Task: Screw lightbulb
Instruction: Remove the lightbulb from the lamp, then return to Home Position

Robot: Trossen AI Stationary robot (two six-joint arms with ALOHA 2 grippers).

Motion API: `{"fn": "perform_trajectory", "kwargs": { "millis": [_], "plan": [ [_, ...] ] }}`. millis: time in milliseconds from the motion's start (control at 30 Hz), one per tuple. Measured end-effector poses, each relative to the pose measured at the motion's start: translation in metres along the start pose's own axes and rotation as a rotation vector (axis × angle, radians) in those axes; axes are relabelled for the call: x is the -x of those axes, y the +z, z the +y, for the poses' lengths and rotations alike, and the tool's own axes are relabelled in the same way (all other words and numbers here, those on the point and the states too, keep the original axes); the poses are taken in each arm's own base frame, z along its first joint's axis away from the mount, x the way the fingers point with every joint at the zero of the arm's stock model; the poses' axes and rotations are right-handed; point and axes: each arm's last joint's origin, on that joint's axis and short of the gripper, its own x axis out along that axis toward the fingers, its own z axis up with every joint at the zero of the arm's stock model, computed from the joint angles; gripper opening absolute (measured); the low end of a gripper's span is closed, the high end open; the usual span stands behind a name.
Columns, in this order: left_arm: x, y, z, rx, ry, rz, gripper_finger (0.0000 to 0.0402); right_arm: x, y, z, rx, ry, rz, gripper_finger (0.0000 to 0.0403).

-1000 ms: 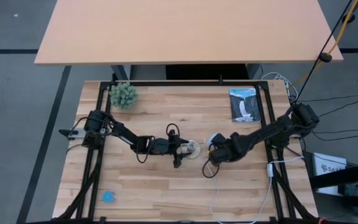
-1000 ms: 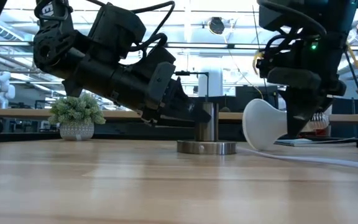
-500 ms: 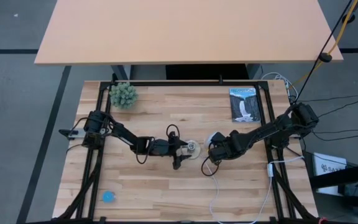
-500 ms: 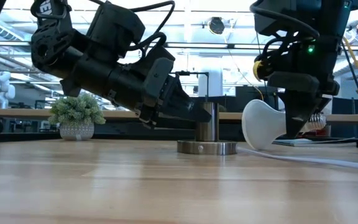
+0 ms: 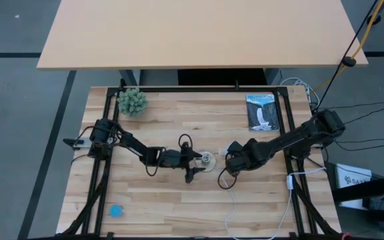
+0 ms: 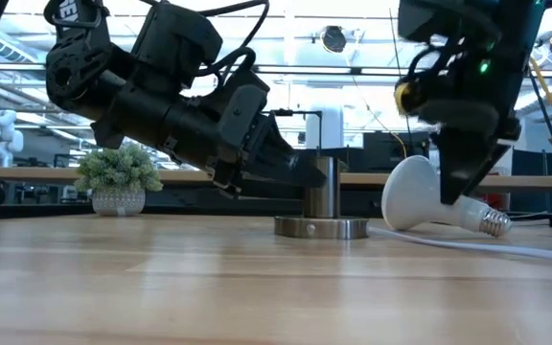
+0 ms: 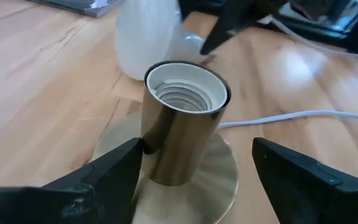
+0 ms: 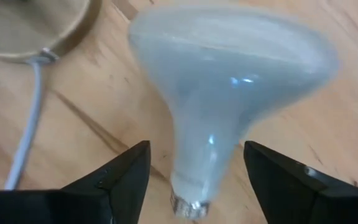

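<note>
White lightbulb lies loose between the wide right gripper fingers and may roll, while the wide left gripper brackets the socket.

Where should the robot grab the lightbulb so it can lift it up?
Probably around the narrow neck, coming down from above. The lightbulb lies on its side on the table, wide dome toward the socket and metal screw base pointing away. The neck is slimmer than the dome, so it fits between fingers. The right gripper hangs open over it; the left gripper straddles the socket.
</note>
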Motion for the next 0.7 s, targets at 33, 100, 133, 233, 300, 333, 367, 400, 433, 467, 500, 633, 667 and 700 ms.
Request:
{"fn": "perform_trajectory", "kwargs": {
  "millis": [33, 100, 133, 233, 300, 333, 367, 400, 433, 467, 500, 633, 667, 700],
  "plan": [
    [0.000, 0.001, -0.001, 0.002, -0.019, -0.005, 0.0309, 0.005, 0.000, -0.002, 0.000, 0.006, -0.007, 0.0252],
    [0.000, 0.004, -0.002, 0.007, -0.058, -0.031, 0.0309, 0.017, 0.000, -0.008, -0.020, 0.021, -0.035, 0.0253],
    [0.000, 0.006, -0.003, 0.009, -0.078, -0.047, 0.0309, 0.025, 0.000, -0.011, -0.032, 0.034, -0.058, 0.0253],
    [0.000, 0.009, -0.005, -0.001, -0.100, -0.074, 0.0309, 0.048, -0.002, -0.020, -0.064, 0.092, -0.139, 0.0253],
    [0.003, 0.012, -0.005, -0.045, -0.101, -0.078, 0.0309, 0.062, -0.003, -0.024, -0.079, 0.142, -0.197, 0.0253],
    [0.005, 0.015, -0.006, -0.068, -0.101, -0.083, 0.0309, 0.069, -0.005, -0.025, -0.094, 0.164, -0.229, 0.0253],
    [0.008, 0.020, -0.007, -0.089, -0.097, -0.078, 0.0309, 0.075, -0.006, -0.026, -0.117, 0.191, -0.262, 0.0253],
    [0.012, 0.024, -0.007, -0.100, -0.088, -0.069, 0.0309, 0.081, -0.009, -0.027, -0.136, 0.213, -0.288, 0.0253],
    [0.016, 0.029, -0.006, -0.106, -0.075, -0.057, 0.0309, 0.086, -0.012, -0.029, -0.142, 0.225, -0.312, 0.0253],
    [0.022, 0.034, -0.006, -0.116, -0.062, -0.046, 0.0309, 0.090, -0.015, -0.029, -0.137, 0.237, -0.338, 0.0253],
    [0.030, 0.039, -0.005, -0.125, -0.041, -0.031, 0.0309, 0.094, -0.019, -0.029, -0.126, 0.245, -0.364, 0.0253],
    [0.063, 0.051, -0.002, -0.148, 0.012, 0.047, 0.0309, 0.104, -0.036, -0.025, -0.048, 0.259, -0.447, 0.0253],
    [0.072, 0.052, -0.003, -0.154, 0.008, 0.063, 0.0309, 0.105, -0.040, -0.023, -0.013, 0.259, -0.452, 0.0253],
    [0.080, 0.053, -0.005, -0.159, -0.001, 0.070, 0.0309, 0.106, -0.045, -0.021, 0.025, 0.257, -0.452, 0.0253]
  ]
}}
